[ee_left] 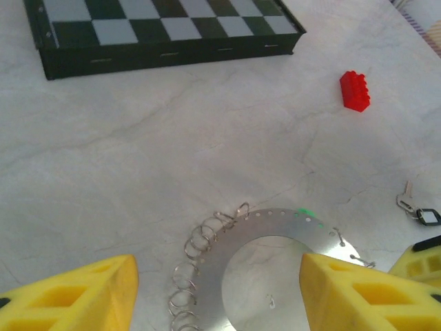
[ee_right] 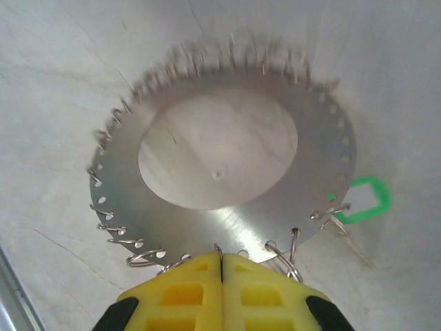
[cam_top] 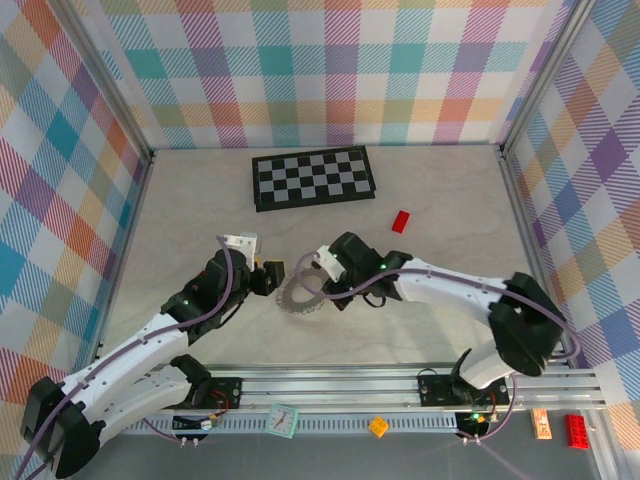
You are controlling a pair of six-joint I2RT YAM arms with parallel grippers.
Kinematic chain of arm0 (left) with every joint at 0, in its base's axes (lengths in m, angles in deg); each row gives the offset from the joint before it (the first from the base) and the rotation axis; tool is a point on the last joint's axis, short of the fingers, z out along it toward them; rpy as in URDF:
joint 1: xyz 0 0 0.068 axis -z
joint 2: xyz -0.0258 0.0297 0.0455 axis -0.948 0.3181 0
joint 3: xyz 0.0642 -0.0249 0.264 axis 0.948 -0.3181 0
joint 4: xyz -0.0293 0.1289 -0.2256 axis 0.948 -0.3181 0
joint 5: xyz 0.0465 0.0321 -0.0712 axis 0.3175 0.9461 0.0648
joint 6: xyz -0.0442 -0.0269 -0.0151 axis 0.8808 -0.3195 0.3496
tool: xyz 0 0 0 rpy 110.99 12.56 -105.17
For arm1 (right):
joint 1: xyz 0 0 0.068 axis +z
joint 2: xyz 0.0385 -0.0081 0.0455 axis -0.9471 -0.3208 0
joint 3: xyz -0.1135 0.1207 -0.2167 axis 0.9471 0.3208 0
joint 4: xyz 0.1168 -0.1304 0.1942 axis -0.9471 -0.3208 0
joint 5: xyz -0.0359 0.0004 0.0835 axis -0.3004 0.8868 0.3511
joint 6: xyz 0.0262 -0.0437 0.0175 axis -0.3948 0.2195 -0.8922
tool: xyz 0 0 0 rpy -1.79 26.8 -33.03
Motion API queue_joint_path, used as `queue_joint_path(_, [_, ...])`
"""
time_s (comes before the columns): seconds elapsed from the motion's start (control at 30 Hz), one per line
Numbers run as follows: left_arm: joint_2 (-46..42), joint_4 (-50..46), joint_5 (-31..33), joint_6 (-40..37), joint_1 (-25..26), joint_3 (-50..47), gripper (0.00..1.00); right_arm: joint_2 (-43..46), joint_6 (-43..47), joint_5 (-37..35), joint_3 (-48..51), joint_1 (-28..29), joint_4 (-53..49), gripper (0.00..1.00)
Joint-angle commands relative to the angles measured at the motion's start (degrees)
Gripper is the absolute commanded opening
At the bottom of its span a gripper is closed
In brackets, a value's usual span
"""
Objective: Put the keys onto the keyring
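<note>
Keyring (ee_right: 324, 158) held off table between arms | right gripper (ee_right: 220, 265) fully closed, pinching its near rim, likely steadying it for threading | left gripper (ee_left: 217, 289) wide, empty, poised above | green key (ee_right: 365, 200) touching rim, threading unclear | black key (ee_left: 424, 215) loose nearby
</note>
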Motion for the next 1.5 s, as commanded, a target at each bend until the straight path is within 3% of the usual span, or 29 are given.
queue_joint_path(0.0, [-1.2,2.6,-2.9,-8.1,-0.4,4.1,0.62,3.6,6.7,1.1,2.2,-0.2,7.9,0.00])
queue_joint_path(0.1, [-1.1,3.7,-4.9,-13.7,-0.4,5.1,0.64,6.2,9.5,5.4,4.5,-1.8,13.2,0.00])
queue_joint_path(0.23, [-1.6,13.7,-3.7,-18.5,-1.5,-0.8,0.61,7.0,10.7,12.2,5.3,-5.3,16.4,0.00])
queue_joint_path(0.5, [6.2,7.3,-17.9,-31.4,-3.2,5.0,0.49,9.5,17.5,22.0,6.8,-7.3,19.2,0.00])
queue_joint_path(0.8, [11.5,2.8,-35.8,-42.8,-3.6,3.8,0.40,10.5,21.3,25.8,7.6,-7.4,20.2,0.00])
queue_joint_path(0.97, [9.6,9.9,-42.7,-41.5,-3.6,0.4,0.40,11.1,22.2,27.1,8.1,-7.4,20.3,0.00])
queue_joint_path(1.1, [9.9,9.3,-45.9,-41.1,-3.6,0.9,0.39,11.7,22.1,27.8,8.9,-7.4,21.5,0.00])
queue_joint_path(1.47, [11.6,9.1,-48.6,-41.1,-3.6,2.0,0.34,12.0,22.3,31.8,9.3,-7.3,21.4,0.00])
